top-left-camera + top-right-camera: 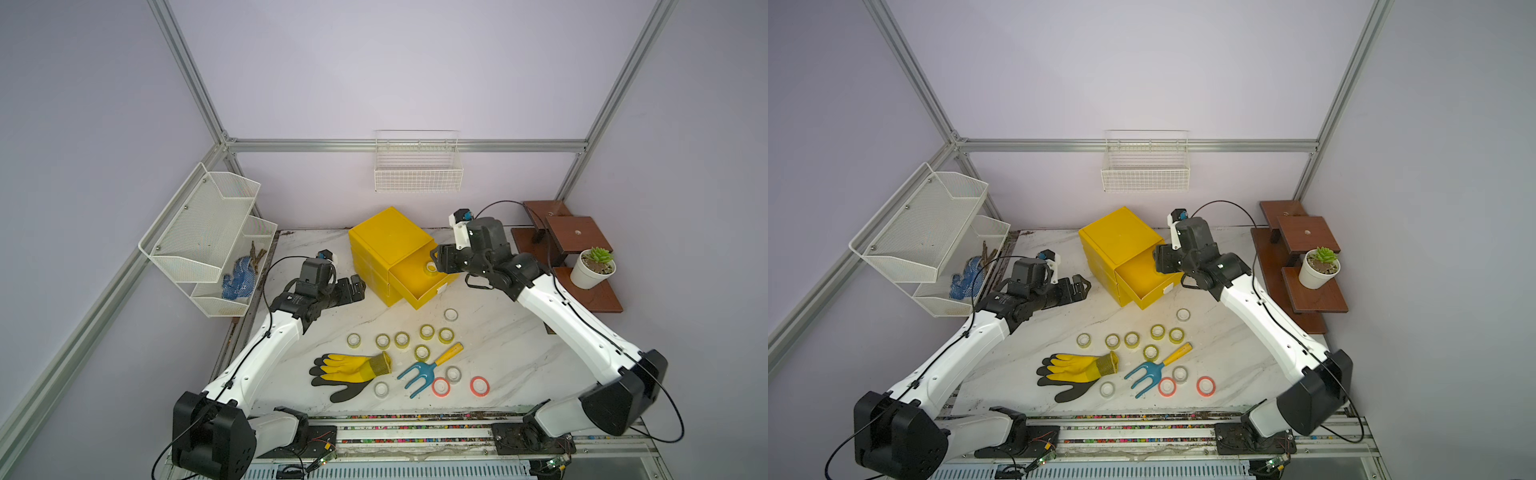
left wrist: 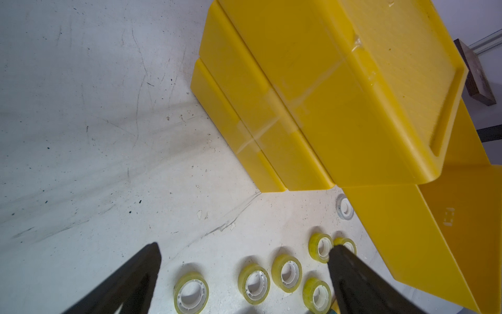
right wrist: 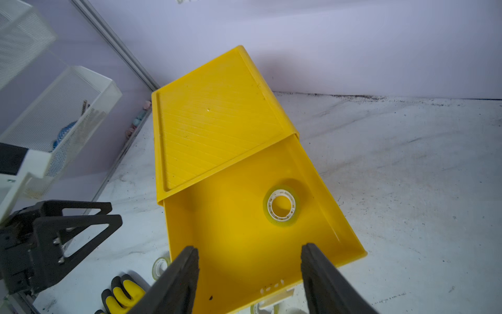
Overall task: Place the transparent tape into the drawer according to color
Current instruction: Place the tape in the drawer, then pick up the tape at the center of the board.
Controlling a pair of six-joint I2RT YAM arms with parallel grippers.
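Probably light, stiff and slick, each small yellow-green see-through tape roll [image 1: 445,335] suits my spread, empty right gripper [image 3: 250,247] pinching across its rim.

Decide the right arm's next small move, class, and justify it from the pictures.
Probably lift the right gripper clear of the open drawer and head for the nearest yellow-green roll on the table. Its jaws stand apart and empty, the roll inside lies loose on the drawer floor, and more of that colour wait outside.
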